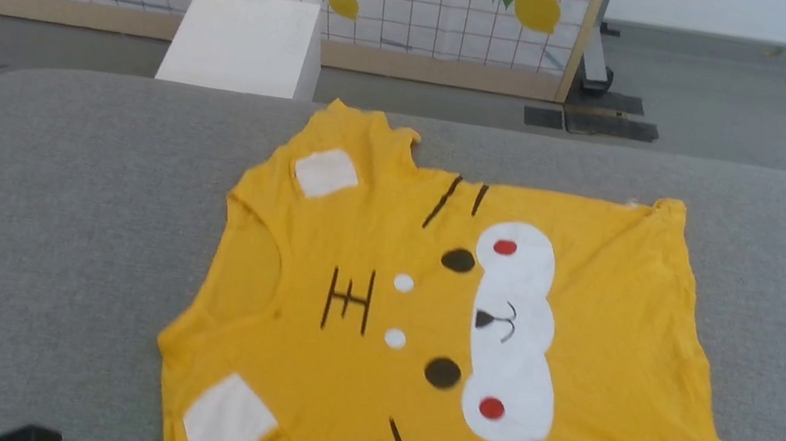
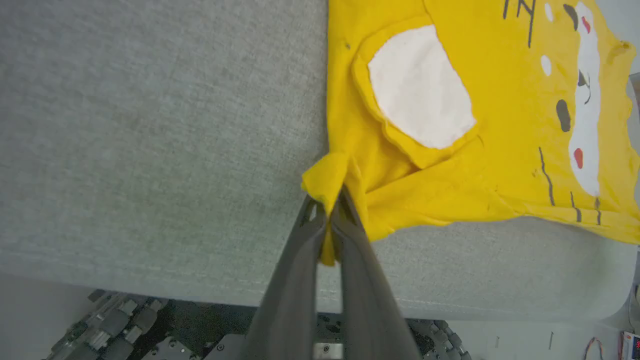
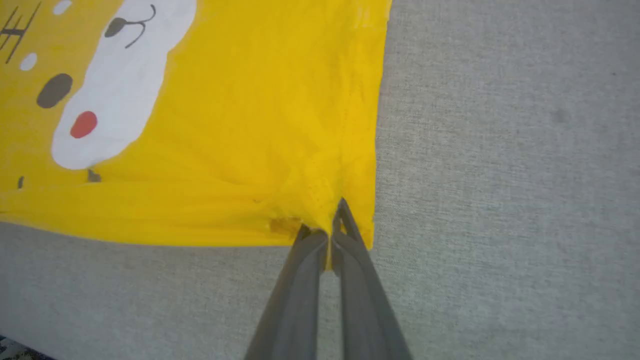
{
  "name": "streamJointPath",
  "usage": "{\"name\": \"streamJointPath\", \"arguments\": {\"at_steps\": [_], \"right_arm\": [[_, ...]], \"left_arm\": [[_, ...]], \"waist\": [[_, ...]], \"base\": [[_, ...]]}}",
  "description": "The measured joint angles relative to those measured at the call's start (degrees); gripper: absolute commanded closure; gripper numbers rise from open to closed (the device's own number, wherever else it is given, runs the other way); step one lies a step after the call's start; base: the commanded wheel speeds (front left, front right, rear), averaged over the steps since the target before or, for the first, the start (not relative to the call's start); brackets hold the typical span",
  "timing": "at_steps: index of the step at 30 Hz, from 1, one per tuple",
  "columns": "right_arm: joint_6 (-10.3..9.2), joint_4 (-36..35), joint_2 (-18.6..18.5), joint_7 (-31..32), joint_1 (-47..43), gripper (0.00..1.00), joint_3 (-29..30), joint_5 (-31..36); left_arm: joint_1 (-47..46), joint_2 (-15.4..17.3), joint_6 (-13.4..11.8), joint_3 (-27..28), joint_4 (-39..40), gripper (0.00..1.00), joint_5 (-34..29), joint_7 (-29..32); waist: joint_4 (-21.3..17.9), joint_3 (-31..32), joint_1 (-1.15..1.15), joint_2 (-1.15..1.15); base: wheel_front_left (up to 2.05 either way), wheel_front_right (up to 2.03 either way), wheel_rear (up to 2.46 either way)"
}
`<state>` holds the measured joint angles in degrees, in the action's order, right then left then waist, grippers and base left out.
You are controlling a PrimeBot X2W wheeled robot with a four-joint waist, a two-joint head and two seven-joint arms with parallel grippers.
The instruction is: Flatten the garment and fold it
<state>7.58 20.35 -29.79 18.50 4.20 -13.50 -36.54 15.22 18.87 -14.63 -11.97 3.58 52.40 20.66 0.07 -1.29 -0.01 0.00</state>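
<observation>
Two tools are each closed tight on a pinch of cloth, with nothing else between their fingers. The left tool [image 2: 330,205] has its fingers pressed together on a bunched fold at the near sleeve. The right tool [image 3: 334,222] is clamped the same way on the near hem corner, and tight creases fan out from that pinch.

The cloth they hold is a yellow short-sleeved cotton T-shirt [image 1: 587,311] with a cartoon face print. It lies print side up on the grey fabric-covered worktop [image 1: 81,198], close to the near edge and almost flat. The near sleeve is rumpled and doubled under, and the near side is drawn taut between the two grips.

I judge it light, limp and slightly stretchy. It should drape from any held point, hold no shape of its own, and drag rather than slide on the felt-like surface. The best holds look like corners and seams: hem corners, sleeve ends and shoulders, taken in pairs so an edge lifts straight.

Its long axis, collar to hem, runs across the head view. The collar points to the robot's left, the hem to its right, and the sleeves lie far and near.
</observation>
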Motion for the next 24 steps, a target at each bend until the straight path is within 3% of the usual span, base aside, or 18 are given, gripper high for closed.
{"name": "streamJointPath", "arguments": {"at_steps": [4, 11, 17, 24], "right_arm": [[0.00, -0.97, -0.42, 2.13, -2.55, 1.00, 1.74, 1.33], [0.01, -5.52, 0.29, 5.14, -4.22, 1.00, 4.94, 1.71], [0.01, -8.48, 1.56, 10.17, 0.65, 1.00, 7.36, 2.24], [0.00, -7.64, 4.41, 17.91, 9.57, 1.00, 9.28, 4.99]], "left_arm": [[3.26, 1.00, -0.66, 0.18, 2.16, 1.00, 2.42, 3.79], [1.75, 1.78, -1.03, 2.12, 6.75, 1.00, 1.03, 0.41], [-9.81, 1.93, 0.77, 0.75, 7.26, 1.00, -3.79, -2.78], [-25.59, 0.97, 3.64, -1.76, -0.67, 1.00, -7.76, -4.94]], "waist": [[0.36, 0.45, 0.00, 0.00], [0.23, -0.58, 0.00, 0.00], [-0.26, -3.02, 0.00, 0.00], [-1.04, -7.55, 0.00, 0.00]], "base": [[0.00, 0.00, 0.00], [0.00, 0.00, 0.00], [0.00, 0.00, 0.00], [0.00, 0.00, 0.00]]}}
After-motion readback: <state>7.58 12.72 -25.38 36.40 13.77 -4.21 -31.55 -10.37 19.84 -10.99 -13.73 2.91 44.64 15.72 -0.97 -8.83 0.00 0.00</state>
